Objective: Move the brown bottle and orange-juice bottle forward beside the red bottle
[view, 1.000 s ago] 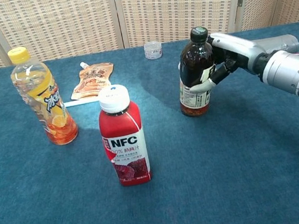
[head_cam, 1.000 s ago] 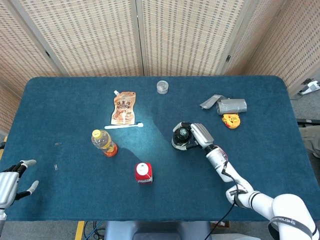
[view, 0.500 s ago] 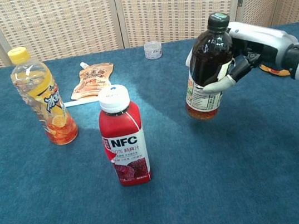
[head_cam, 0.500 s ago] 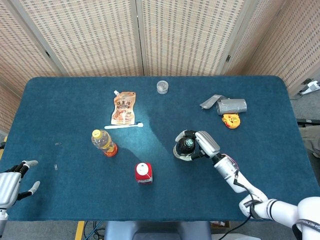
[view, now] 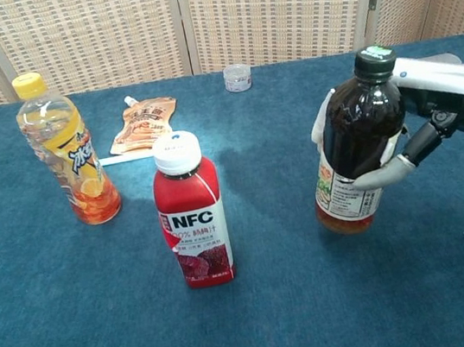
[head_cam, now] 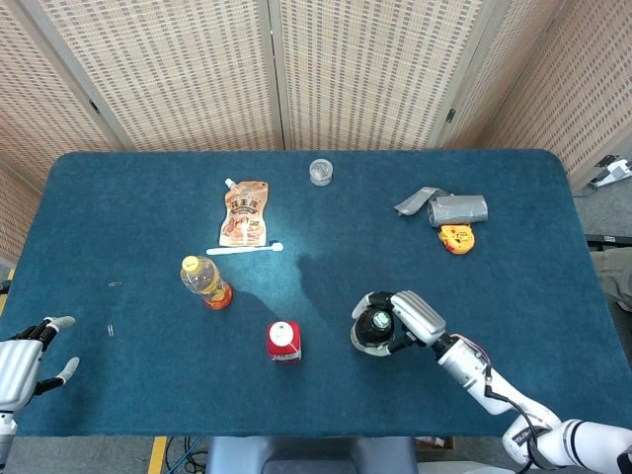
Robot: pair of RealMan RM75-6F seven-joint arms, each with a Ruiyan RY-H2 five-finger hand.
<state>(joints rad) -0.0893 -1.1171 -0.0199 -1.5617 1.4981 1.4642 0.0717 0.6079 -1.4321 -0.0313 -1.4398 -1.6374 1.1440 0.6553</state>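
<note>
My right hand (view: 434, 121) (head_cam: 410, 318) grips the brown bottle (view: 357, 148) (head_cam: 375, 330), which leans slightly and stands at about the same depth as the red bottle (view: 192, 214) (head_cam: 283, 341), to its right. Whether its base touches the cloth I cannot tell. The orange-juice bottle (view: 67, 154) (head_cam: 205, 281) stands upright further back on the left, untouched. My left hand (head_cam: 25, 362) hovers at the table's near left edge with fingers spread, holding nothing.
A brown drink pouch (head_cam: 245, 212) and a white spoon (head_cam: 244, 249) lie behind the juice bottle. A small clear jar (head_cam: 320, 172) stands at the back centre. Grey tape roll (head_cam: 456, 209) and a yellow tape measure (head_cam: 456, 238) sit back right.
My right hand has carried the brown bottle toward the near edge, from behind the red bottle to level with it. The left hand barely moved.
</note>
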